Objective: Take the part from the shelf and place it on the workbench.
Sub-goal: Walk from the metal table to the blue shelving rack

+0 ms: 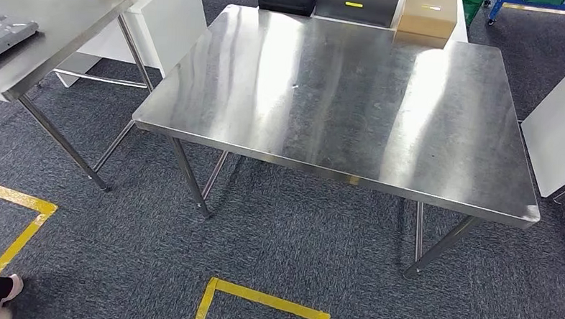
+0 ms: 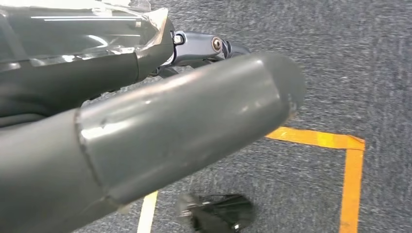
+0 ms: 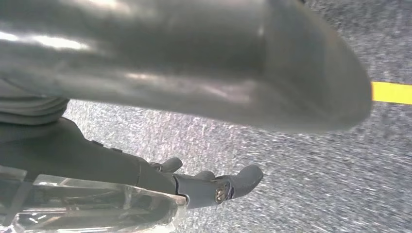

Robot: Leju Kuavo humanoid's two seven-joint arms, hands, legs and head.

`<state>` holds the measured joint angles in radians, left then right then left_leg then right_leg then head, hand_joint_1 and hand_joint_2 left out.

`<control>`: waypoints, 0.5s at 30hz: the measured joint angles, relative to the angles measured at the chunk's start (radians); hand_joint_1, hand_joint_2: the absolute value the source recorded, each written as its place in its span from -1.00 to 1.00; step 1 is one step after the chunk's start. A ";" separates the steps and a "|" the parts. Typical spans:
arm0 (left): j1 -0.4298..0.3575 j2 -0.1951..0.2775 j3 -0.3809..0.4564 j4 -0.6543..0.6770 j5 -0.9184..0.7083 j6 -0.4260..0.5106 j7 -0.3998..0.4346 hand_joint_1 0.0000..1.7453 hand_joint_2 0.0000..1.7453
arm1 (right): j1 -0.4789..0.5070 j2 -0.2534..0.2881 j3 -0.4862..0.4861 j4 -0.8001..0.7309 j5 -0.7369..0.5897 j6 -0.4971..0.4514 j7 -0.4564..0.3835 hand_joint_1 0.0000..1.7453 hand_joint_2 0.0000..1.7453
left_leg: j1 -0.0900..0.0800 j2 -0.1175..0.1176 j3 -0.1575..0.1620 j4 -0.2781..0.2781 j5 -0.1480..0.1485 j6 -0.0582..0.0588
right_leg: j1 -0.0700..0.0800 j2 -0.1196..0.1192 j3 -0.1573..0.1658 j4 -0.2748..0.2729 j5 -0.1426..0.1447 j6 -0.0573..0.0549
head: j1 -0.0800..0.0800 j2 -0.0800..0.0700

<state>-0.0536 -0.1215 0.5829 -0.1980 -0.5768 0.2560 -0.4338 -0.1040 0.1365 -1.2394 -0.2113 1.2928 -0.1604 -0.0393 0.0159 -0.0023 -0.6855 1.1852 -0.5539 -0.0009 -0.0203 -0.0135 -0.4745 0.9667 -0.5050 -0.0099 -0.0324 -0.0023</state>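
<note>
I see the steel workbench (image 1: 339, 104) bare ahead; left hand (image 2: 160, 121) and right hand (image 3: 194, 97) open and empty.

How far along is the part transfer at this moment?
Done: nothing yet; the stainless-steel workbench carries no part. In hand: nothing; the left hand and right hand hang over grey carpet, fingers apart, holding nothing. Left: fetching the part from the shelf and placing it.

Steel tables on grey carpet with yellow floor markings.
Large steel table (image 1: 339, 104) at centre, glare streaking its top; second steel table (image 1: 33, 41) far left; grey carpet (image 1: 275, 253); yellow tape (image 1: 259, 302) near; cardboard box (image 1: 428, 15) far.
</note>
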 joint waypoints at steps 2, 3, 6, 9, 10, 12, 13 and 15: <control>0.000 0.000 0.000 0.000 0.000 0.000 0.000 -1.00 -1.00 | 0.001 0.000 0.000 0.000 0.000 0.000 0.000 -1.00 -1.00 | 0.002 0.000 -0.007 0.101 -0.035 -0.004 | 0.004 -0.005 -0.023 0.002 0.019 -0.001 | 0.000 0.000; 0.000 0.000 0.000 0.000 0.000 0.000 0.000 -1.00 -1.00 | 0.001 0.000 0.000 0.000 0.000 0.000 0.000 -1.00 -1.00 | 0.003 0.000 0.010 0.107 -0.020 -0.003 | 0.006 -0.005 -0.033 0.004 0.028 0.001 | 0.000 0.000; -0.002 0.000 0.000 0.000 0.001 0.000 0.000 -1.00 -1.00 | 0.000 0.000 0.000 0.000 0.001 0.000 0.000 -1.00 -1.00 | 0.003 0.000 0.150 -0.059 0.042 0.007 | 0.009 -0.006 -0.062 0.014 0.050 0.012 | -0.001 0.000; -0.004 0.000 0.000 0.000 0.002 0.001 -0.001 -1.00 -1.00 | -0.002 0.001 0.003 0.000 0.002 0.001 0.000 -1.00 -1.00 | -0.006 -0.001 0.226 -0.187 0.036 0.018 | 0.012 -0.008 -0.079 0.019 0.071 0.033 | 0.001 0.000; -0.004 0.000 0.000 0.000 0.002 0.001 -0.001 -1.00 -1.00 | -0.002 0.001 0.004 0.000 0.003 0.001 0.000 -1.00 -1.00 | -0.007 -0.001 0.221 -0.196 0.037 0.022 | 0.012 -0.008 -0.085 0.019 0.079 0.042 | 0.002 0.000; -0.004 -0.001 0.001 0.000 0.004 0.004 -0.001 -1.00 -1.00 | -0.002 0.000 0.006 0.000 0.004 0.002 0.000 -1.00 -1.00 | -0.007 0.002 0.202 -0.207 0.050 0.038 | 0.012 -0.006 -0.104 0.039 0.064 0.047 | 0.004 0.000; -0.004 -0.001 0.001 0.000 0.004 0.005 -0.001 -1.00 -1.00 | -0.001 0.000 0.007 0.000 0.005 0.003 0.000 -1.00 -1.00 | -0.006 0.004 0.191 -0.212 0.059 0.049 | 0.012 -0.003 -0.119 0.069 0.035 0.044 | 0.006 0.000; -0.004 -0.001 0.002 0.000 0.006 0.008 0.000 -1.00 -1.00 | 0.000 -0.001 0.008 0.000 0.006 0.006 0.001 -1.00 -1.00 | -0.009 0.005 0.165 -0.212 0.080 0.064 | 0.011 0.001 -0.153 0.179 -0.053 0.028 | 0.010 0.000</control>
<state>-0.0576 -0.1225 0.5848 -0.1978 -0.5710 0.2639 -0.4343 -0.1038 0.1356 -1.2316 -0.2113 1.2988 -0.1543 -0.0385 0.0065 0.0028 -0.5206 0.9733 -0.4737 0.0628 -0.0096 -0.0122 -0.6272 1.1456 -0.5582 0.0184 -0.0228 -0.0023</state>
